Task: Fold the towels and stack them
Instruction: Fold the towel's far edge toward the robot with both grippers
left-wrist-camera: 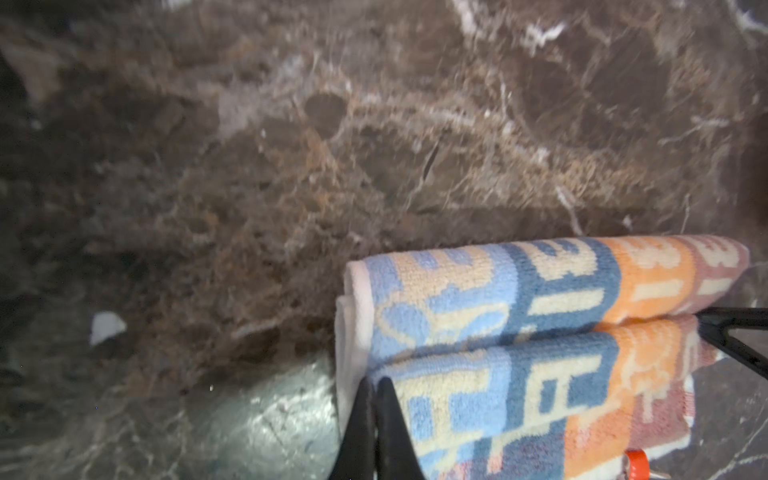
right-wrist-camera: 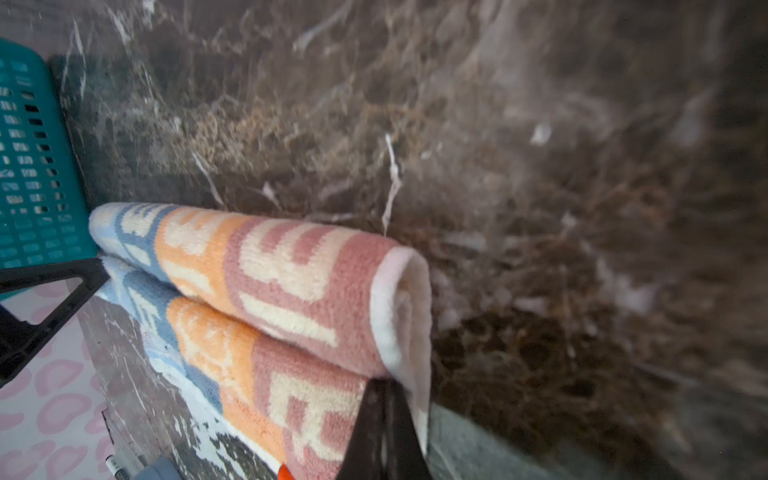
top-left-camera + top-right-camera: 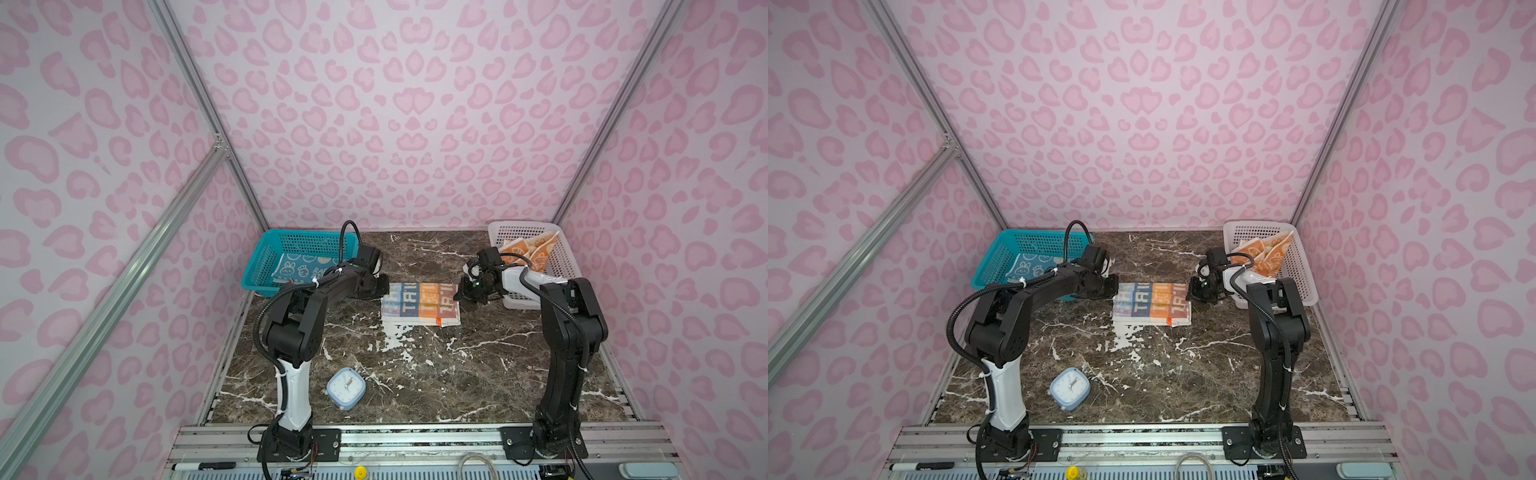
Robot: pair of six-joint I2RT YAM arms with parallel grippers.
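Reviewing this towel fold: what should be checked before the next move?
1. Grip of left tool on striped towel: ok, shut on one end.
2. Grip of right tool: ok, shut on the opposite end.
3. Folded edges aligned: cannot tell.
4. Folded state of blue towel in teal basket: cannot tell.
5. Folded state of orange towel: not ok, bunched in white basket.
6. Distance of clock from the fold: ok.

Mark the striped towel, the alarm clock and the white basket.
striped towel [image 3: 420, 305], in a top view: middle of its upper face
alarm clock [image 3: 345, 386], in a top view: its dial
white basket [image 3: 519, 232], in a top view: its far wall
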